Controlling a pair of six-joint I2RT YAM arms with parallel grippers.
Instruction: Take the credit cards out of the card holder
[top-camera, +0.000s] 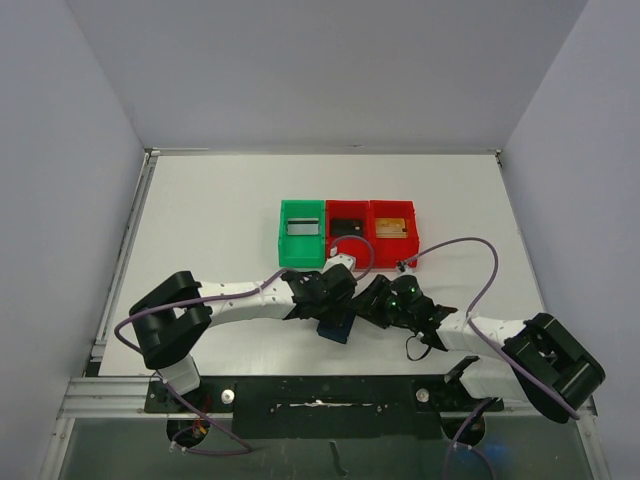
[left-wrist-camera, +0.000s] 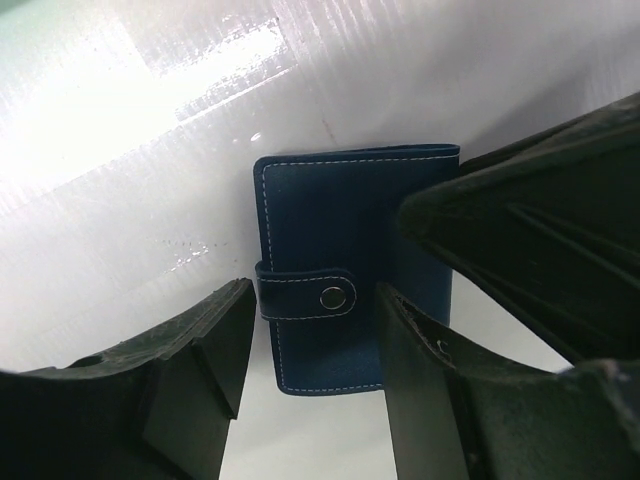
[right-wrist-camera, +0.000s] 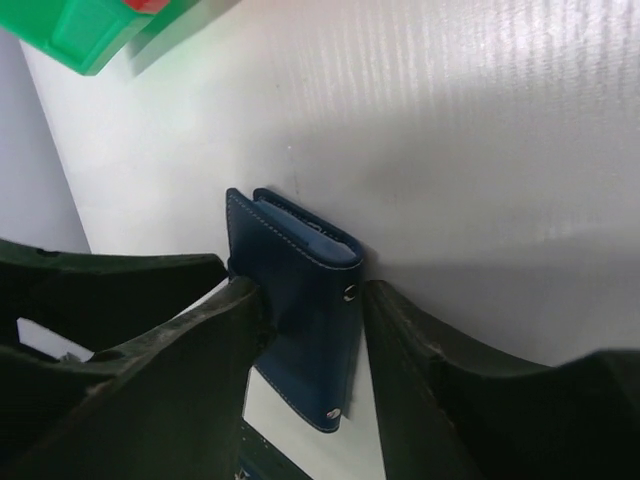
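Observation:
The card holder (left-wrist-camera: 340, 250) is a dark navy wallet, closed with its snap strap, lying on the white table. It also shows in the top view (top-camera: 337, 329) between the two grippers. My left gripper (left-wrist-camera: 315, 370) hovers over it, open and empty, a finger on each side. My right gripper (right-wrist-camera: 312, 300) is closing on the card holder (right-wrist-camera: 305, 300), its fingers astride one edge. In the top view a silver-grey card (top-camera: 301, 228), a black card (top-camera: 347, 228) and a gold-tan card (top-camera: 392, 226) each lie in a bin.
A green bin (top-camera: 283, 245) and two red bins (top-camera: 368, 240) stand in a row behind the grippers. The green bin's corner shows in the right wrist view (right-wrist-camera: 85, 30). Both arms meet near the table's front edge.

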